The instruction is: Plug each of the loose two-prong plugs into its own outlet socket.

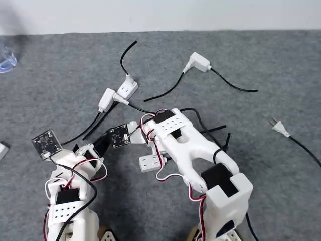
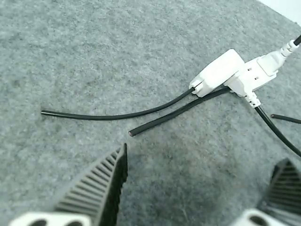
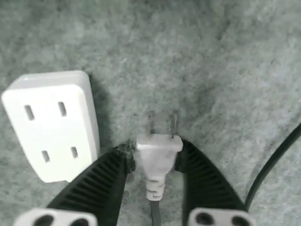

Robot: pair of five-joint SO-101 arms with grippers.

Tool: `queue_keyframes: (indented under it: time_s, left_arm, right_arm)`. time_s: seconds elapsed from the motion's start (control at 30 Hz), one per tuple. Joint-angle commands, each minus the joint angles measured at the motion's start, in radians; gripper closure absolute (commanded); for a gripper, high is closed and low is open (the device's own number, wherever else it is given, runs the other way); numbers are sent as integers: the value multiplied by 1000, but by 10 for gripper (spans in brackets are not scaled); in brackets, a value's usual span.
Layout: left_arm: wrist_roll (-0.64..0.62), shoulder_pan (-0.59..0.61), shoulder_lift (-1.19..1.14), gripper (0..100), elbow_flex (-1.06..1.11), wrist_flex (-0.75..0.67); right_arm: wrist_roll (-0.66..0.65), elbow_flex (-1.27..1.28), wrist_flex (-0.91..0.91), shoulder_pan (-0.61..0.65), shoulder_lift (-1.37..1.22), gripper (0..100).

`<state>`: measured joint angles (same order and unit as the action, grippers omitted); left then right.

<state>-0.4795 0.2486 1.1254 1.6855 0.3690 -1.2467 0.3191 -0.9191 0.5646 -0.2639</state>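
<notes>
Two grippers hang over the mat. The left gripper is spread wide and empty. Ahead of it, well apart, lies a joined pair of white bodies, with cords trailing back toward it. The right gripper is clenched on a plug, whose long axis runs straight out along the fingers, prongs leading. Just beside that gripper sits the block, slotted face up and both sockets vacant, so the plug likely needs shifting sideways and tipping down. Well off to that gripper's right lies a loose plug.

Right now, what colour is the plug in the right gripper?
White. The plug shows best in the right wrist view.
</notes>
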Motion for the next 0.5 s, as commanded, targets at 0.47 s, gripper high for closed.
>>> queue_keyframes:
  time_s: [0.47]
  left_arm:
    - [11,-292,9,558,-35,-71]
  right_arm:
    - [166,-61,-157,41,418,991]
